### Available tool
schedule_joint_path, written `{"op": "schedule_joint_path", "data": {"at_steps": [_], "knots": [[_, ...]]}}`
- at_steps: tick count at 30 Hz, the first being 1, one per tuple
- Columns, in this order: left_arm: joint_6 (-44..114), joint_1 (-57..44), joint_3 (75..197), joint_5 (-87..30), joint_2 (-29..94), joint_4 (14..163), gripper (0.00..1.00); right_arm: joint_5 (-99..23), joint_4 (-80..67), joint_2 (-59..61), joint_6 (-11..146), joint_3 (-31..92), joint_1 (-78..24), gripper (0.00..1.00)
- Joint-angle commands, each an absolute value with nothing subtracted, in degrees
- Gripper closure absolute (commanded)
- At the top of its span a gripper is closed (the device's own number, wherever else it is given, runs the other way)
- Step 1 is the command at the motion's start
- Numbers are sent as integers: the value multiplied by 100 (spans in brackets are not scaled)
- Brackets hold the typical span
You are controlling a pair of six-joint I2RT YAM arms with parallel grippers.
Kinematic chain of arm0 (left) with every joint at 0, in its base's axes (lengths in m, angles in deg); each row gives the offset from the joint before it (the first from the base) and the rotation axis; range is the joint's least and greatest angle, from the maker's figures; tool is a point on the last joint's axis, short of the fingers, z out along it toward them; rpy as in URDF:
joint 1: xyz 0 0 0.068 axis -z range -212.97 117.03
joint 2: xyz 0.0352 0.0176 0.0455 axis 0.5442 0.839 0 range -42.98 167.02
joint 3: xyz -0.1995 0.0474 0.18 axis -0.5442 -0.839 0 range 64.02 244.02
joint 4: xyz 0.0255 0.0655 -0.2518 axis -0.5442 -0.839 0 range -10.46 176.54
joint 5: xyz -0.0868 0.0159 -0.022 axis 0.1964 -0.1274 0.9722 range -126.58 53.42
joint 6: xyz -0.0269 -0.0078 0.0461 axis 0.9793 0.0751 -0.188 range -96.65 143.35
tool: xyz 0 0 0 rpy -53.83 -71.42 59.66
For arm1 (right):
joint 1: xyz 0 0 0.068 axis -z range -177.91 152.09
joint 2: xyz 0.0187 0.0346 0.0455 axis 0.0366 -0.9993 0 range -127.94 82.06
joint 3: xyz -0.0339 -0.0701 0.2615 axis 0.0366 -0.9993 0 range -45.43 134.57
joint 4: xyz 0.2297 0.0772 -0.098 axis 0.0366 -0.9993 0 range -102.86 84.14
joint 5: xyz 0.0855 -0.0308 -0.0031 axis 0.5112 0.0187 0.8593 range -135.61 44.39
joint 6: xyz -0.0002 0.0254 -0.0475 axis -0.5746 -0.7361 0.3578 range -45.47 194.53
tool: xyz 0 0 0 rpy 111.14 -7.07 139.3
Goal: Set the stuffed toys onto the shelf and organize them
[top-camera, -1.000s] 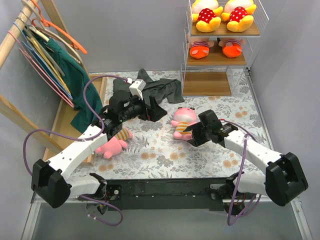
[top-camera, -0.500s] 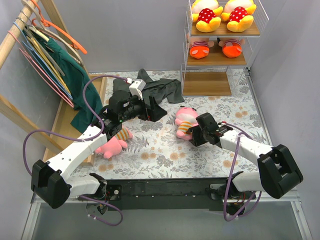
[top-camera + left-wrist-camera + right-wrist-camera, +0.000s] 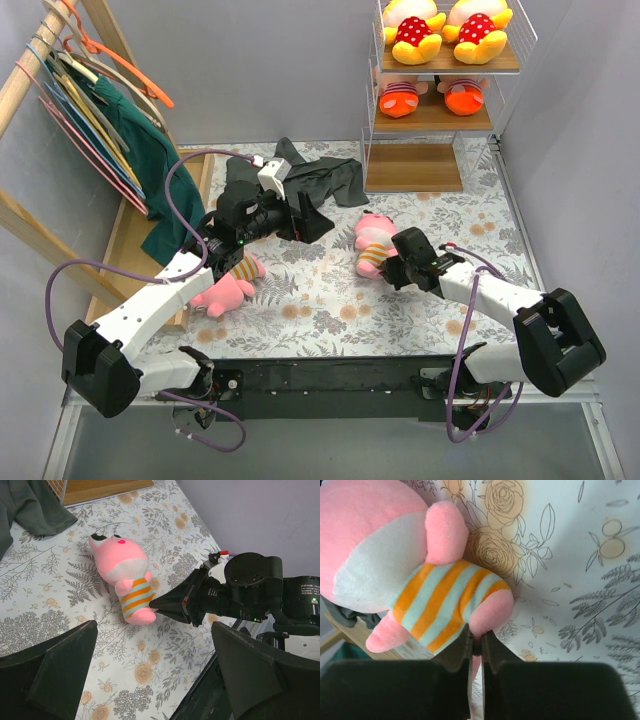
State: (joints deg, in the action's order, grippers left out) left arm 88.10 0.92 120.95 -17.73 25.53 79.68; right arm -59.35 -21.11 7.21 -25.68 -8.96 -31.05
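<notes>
A pink stuffed toy [image 3: 371,238] in an orange-and-teal striped shirt lies on the flowered cloth; I also see this toy [image 3: 123,573] in the left wrist view. My right gripper [image 3: 390,264] is shut on its lower leg, and the right wrist view shows the gripper [image 3: 476,641] pinching pink plush below the toy [image 3: 385,560]. My left gripper [image 3: 308,222] hovers open with nothing between its fingers [image 3: 52,677]. A second pink toy [image 3: 222,293] lies under my left arm. The shelf [image 3: 412,168] holds two yellow toys [image 3: 418,32] on top and two striped-shirt toys [image 3: 400,98] on the middle board.
A dark grey garment [image 3: 300,180] lies spread behind the left gripper. A slanted wooden clothes rail [image 3: 40,60] with hangers and a green garment [image 3: 150,160] fills the left side. The shelf's bottom board is bare.
My right gripper has moved in toward the pink toy and closed on its leg. The toy has shifted slightly. The left arm has not moved.
</notes>
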Motion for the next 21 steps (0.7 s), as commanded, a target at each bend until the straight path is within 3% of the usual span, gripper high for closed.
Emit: {"op": "schedule_joint_path", "data": {"at_steps": [1,7,11,15,18,21], "knots": [[8715,113,12054,-1786,2311,8065,2,-6626,-2563,761,-2506,-896,-3130,99],[8715,113,12045,-1786,2294,8065,2,-7688,-2880,1148,-1787,-545,-3122,99],[8715,113,12045,-1803,2285,8056,2,-8488,-2521,1490,-103,-254,-3052,99],[8715,113,12054,-1795,2276,8065,2,-8481,-2458,1526,412,27,-2604,99],[8715,113,12045,-1821,2259,8065,2,-8288,-1802,1701,945,-183,-2139,99],[8707,113,12045,-1821,2250,8056,2,-7639,138,2017,1972,-823,-1646,99]]}}
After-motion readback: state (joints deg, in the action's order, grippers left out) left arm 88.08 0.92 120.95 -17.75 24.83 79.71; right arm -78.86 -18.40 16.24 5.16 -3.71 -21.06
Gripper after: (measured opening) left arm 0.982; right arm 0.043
